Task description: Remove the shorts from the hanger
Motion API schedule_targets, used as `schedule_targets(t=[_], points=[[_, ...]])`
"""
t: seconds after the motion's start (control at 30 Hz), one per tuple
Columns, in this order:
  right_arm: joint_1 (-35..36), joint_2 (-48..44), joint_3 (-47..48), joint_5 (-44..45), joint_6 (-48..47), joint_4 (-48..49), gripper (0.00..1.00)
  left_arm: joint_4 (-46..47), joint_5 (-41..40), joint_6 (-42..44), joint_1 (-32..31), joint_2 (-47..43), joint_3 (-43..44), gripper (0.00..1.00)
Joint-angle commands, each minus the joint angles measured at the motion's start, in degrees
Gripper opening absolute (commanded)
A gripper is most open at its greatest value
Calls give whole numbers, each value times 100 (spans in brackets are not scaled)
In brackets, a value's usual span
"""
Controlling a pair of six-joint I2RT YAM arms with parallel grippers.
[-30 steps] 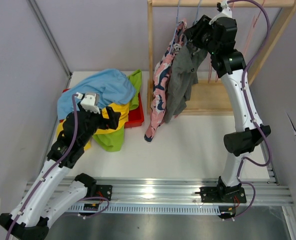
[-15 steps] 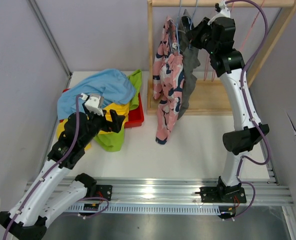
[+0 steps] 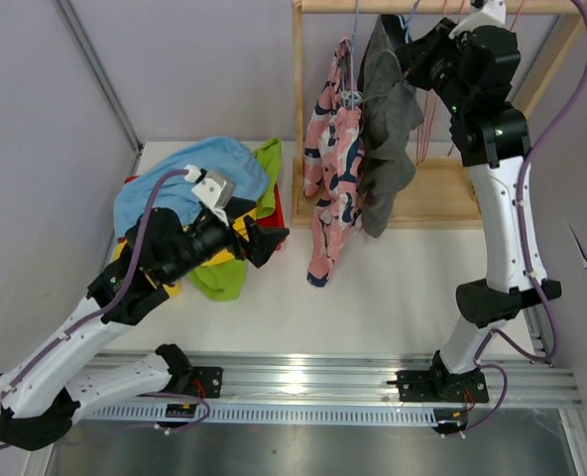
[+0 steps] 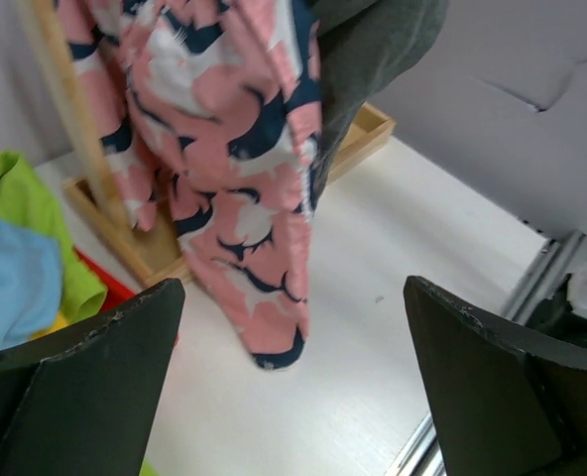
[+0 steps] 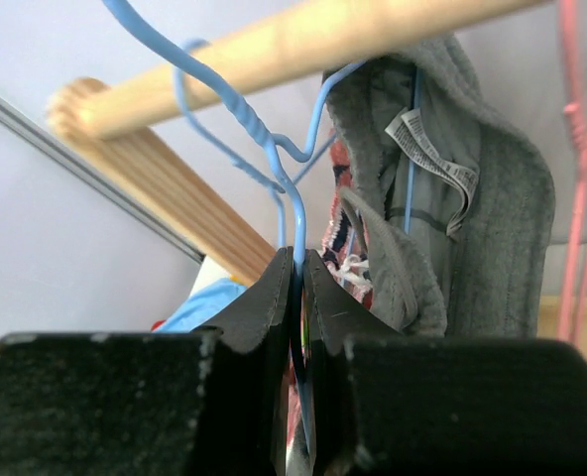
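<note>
Two pairs of shorts hang on the rack, and three lie heaped on the desk.
Over the desk (image 3: 393, 288) a little left of its middle, the left end effector (image 4: 289, 327) hovers with fingers spread wide, holding nothing. Beside it, lime green shorts (image 3: 219, 278), yellow shorts (image 3: 224, 223) and light blue shorts (image 3: 189, 178) are piled on a red tray (image 3: 271, 233). At the far edge, the pink printed shorts (image 3: 335, 169) and dark grey shorts (image 3: 388, 129) hang from the wooden rack (image 3: 298, 119). Up at its rail (image 3: 373, 6), the right end effector (image 5: 298, 288) is pinched closed on a blue wire hanger (image 5: 274, 164).
</note>
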Motion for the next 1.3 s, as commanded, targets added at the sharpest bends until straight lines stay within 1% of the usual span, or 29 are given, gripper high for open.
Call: schedule_targets(t=[0.0, 0.03, 0.07, 0.1, 0.13, 0.17, 0.2, 0.23, 0.27, 0.3, 0.37, 0.4, 0.5, 0.53, 0.57, 0.6, 0.73, 0.93, 1.13, 1.23, 1.27], points=[[10, -724, 272, 177, -113, 493, 0, 295, 6, 25, -441, 272, 642, 99], [27, -821, 183, 177, -104, 467, 0, 435, 6, 8, -738, 368, 687, 99], [45, -935, 61, 194, -104, 466, 0, 514, 6, 8, -907, 560, 731, 99], [63, -1206, -236, 238, -87, 466, 0, 681, -186, 42, -1343, 675, 871, 99], [71, -1356, -431, 256, -60, 501, 0, 760, -266, 86, -1591, 807, 925, 99], [89, -1514, -650, 256, -25, 554, 0, 822, -380, 235, -1829, 1130, 995, 99], [124, -1881, -1157, 282, 27, 702, 0, 858, -520, 332, -2075, 1316, 1222, 99], [194, -2068, -1415, 343, 62, 799, 0, 945, -774, 489, -2521, 1527, 1320, 99], [221, -2235, -1626, 353, 98, 870, 0, 972, -872, 552, -2700, 1973, 1521, 99], [247, -2506, -1924, 379, 176, 923, 0, 990, -978, 622, -3041, 2195, 1758, 99], [309, -2675, -2076, 405, 221, 836, 0, 1095, -1189, 737, -3289, 2808, 2101, 99], [326, -2824, -2224, 423, 273, 757, 0, 1130, -1251, 789, -3508, 2995, 2320, 99], [388, -3053, -2515, 414, 353, 721, 0, 1393, -1663, 842, -3851, 3539, 2743, 99], [405, -3193, -2681, 423, 370, 712, 0, 1464, -1830, 1060, -3931, 3637, 2788, 99], [414, -3247, -2752, 432, 397, 678, 0, 1586, -2066, 1106, -3975, 3734, 2901, 99], [423, -3291, -2814, 449, 414, 651, 0, 1631, -2103, 1124, -4037, 3909, 2998, 99], [432, -3537, -3008, 458, 485, 590, 0, 1921, -2200, 1089, -4055, 4121, 3096, 99], [432, -3722, -3017, 283, 634, 458, 0, 2527, -2806, 1422, -4064, 4323, 3043, 99], [432, -3863, -2912, 89, 871, 396, 0, 2537, -3271, 1598, -4064, 4939, 3552, 98], [432, -3889, -2789, 63, 942, 343, 0, 2616, -3378, 1625, -4064, 5106, 3571, 92], [432, -3889, -2762, 63, 950, 308, 0, 2642, -3413, 1633, -4064, 5167, 3571, 81]])
